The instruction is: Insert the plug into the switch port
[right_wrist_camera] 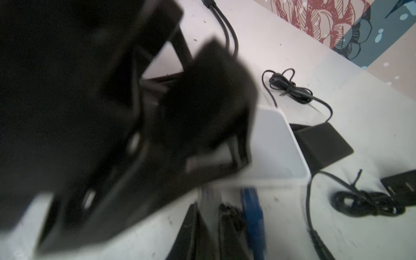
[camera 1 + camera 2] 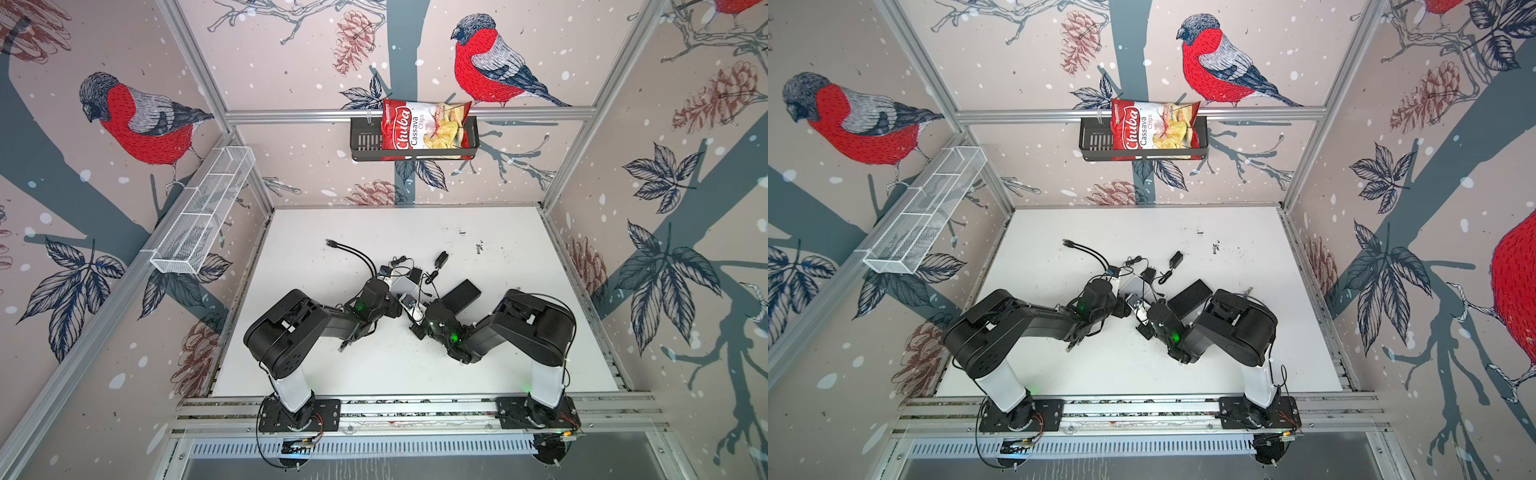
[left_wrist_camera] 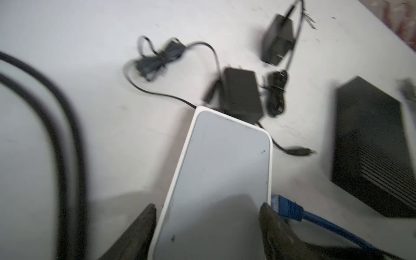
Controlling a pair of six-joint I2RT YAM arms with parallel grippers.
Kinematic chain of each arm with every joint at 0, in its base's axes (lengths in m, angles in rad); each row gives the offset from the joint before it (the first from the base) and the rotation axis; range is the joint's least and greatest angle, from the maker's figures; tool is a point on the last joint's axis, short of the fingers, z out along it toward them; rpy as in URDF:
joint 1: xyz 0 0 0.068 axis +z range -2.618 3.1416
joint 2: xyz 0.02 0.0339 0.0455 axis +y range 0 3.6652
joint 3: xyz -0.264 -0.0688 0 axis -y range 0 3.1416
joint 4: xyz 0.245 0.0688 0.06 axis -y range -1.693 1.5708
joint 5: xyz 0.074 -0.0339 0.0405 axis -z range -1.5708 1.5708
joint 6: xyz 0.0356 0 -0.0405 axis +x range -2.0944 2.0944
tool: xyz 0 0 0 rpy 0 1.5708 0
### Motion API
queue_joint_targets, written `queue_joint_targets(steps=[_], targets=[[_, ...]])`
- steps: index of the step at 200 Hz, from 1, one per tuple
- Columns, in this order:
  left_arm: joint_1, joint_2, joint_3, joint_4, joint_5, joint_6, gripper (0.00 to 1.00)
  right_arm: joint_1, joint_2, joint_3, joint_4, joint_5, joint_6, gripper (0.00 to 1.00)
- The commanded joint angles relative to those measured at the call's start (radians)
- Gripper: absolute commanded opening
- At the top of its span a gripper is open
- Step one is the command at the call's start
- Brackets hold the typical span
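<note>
1. Left gripper [image 3: 208,207] is straddling the white switch [image 3: 220,162] mid-table, fingers spread wide, one just clear of its edge.
2. Right gripper [image 1: 209,206] is hovering, fingers barely parted, gripping nothing.
3. Blue plug [image 3: 286,208] is butting against the switch's near side (how deep, can't tell).

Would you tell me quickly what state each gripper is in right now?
Left gripper: open, jaws straddling the white switch.
Right gripper: barely open; the view is blurred, with the blue plug beside it.
</note>
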Motion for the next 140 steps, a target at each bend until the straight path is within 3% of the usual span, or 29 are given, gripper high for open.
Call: queue_joint_targets(steps=[1, 66, 90, 140], targets=[[-0.006, 0.003, -0.005, -0.201, 0.200, 0.002, 0.74, -0.002, 0.001, 0.003, -0.012, -0.044, -0.013, 0.21], [0.031, -0.019, -0.001, -0.208, 0.176, -0.015, 0.83, -0.020, -0.006, -0.010, 0.000, -0.052, -0.017, 0.32], [0.045, -0.025, -0.005, -0.207, 0.168, -0.020, 0.96, -0.024, -0.013, -0.016, 0.003, -0.058, -0.024, 0.36], [0.076, -0.061, -0.001, -0.206, 0.132, -0.029, 0.96, -0.033, -0.040, -0.026, -0.009, -0.062, -0.042, 0.37]])
